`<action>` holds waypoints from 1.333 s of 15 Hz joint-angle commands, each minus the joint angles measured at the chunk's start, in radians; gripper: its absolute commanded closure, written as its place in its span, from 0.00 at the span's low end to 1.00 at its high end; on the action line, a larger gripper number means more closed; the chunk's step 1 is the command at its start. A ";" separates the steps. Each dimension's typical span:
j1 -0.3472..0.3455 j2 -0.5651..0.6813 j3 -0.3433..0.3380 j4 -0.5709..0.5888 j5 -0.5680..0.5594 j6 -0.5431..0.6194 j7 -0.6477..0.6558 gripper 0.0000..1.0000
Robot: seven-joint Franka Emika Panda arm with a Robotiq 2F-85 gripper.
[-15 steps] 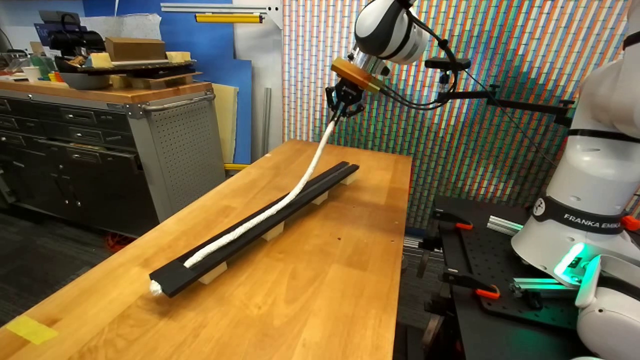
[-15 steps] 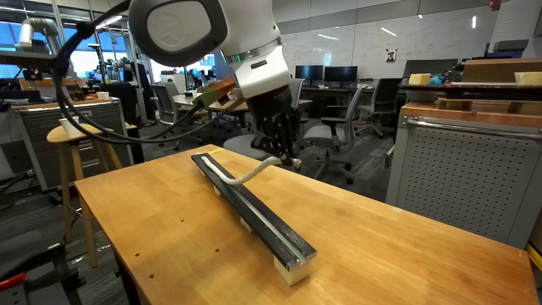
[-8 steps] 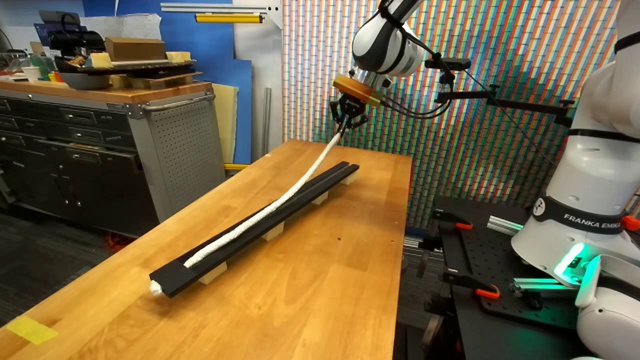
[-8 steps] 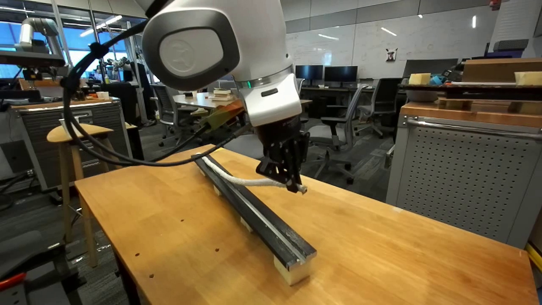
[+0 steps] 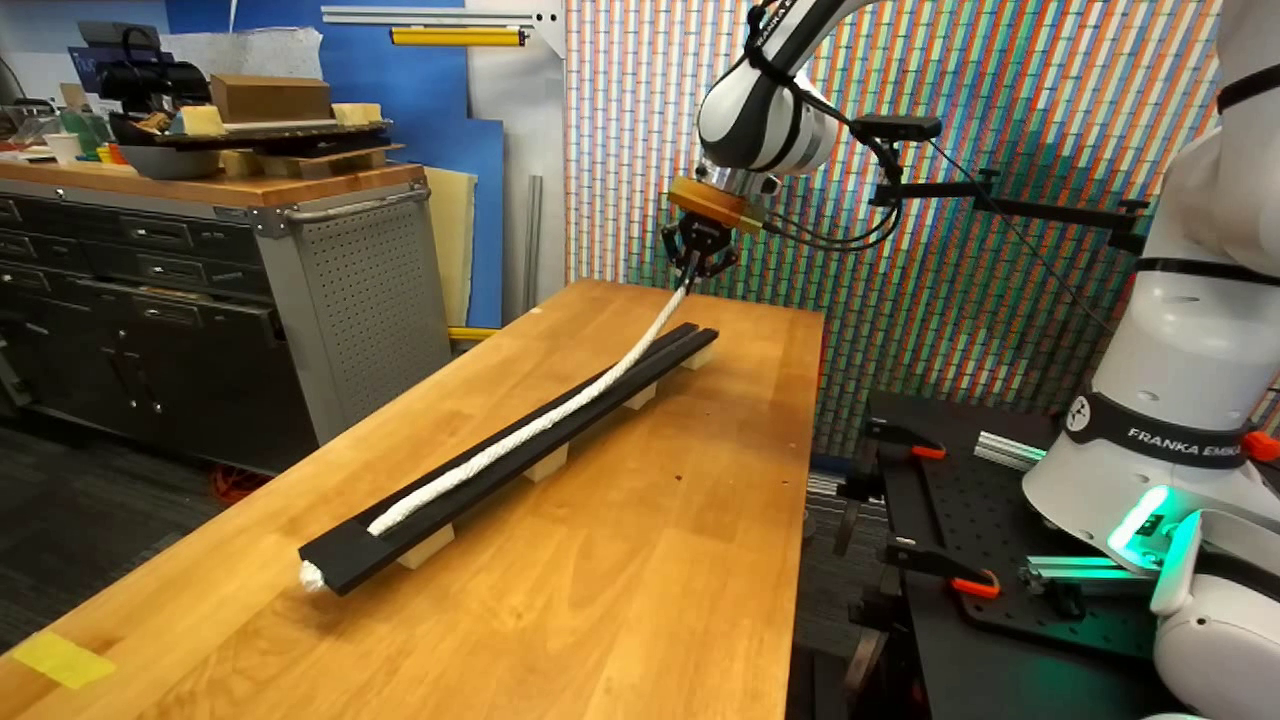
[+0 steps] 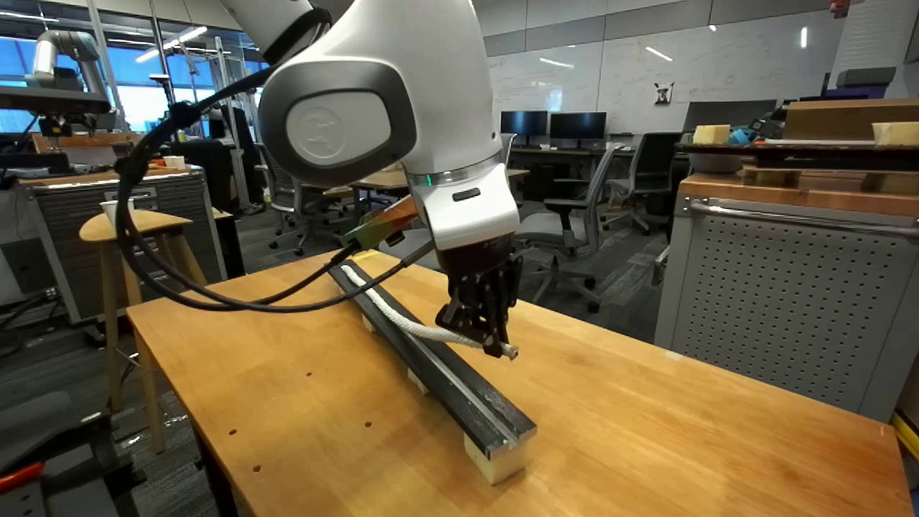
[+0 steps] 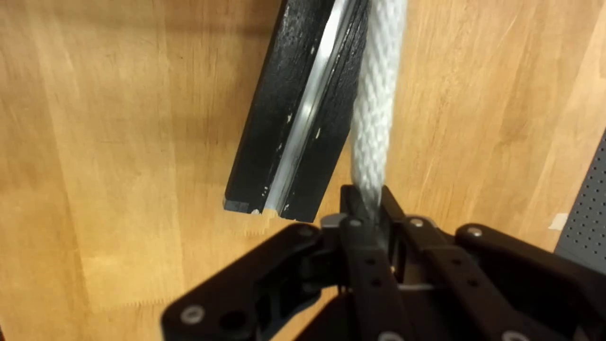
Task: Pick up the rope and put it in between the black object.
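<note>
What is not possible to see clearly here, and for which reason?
Whether rope and white tuft join: hidden by the black bar, in an exterior view.
Pinched part of rope: hidden inside gripper, wrist view.
Far part of black bar: cut off, wrist view's top edge.
Robot arm: cut off by top edge, both exterior views.
Cup: partly covered by cable, in an exterior view.

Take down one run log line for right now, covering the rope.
pincer: shut on rope | rope: partly along black track, partly raised clear | status: not fully in groove
</note>
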 commanded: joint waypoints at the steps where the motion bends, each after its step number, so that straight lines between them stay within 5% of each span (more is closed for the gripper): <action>1: 0.003 0.034 -0.009 0.026 -0.028 0.007 -0.021 0.97; 20: 0.048 0.183 -0.082 0.078 -0.109 0.037 0.002 0.97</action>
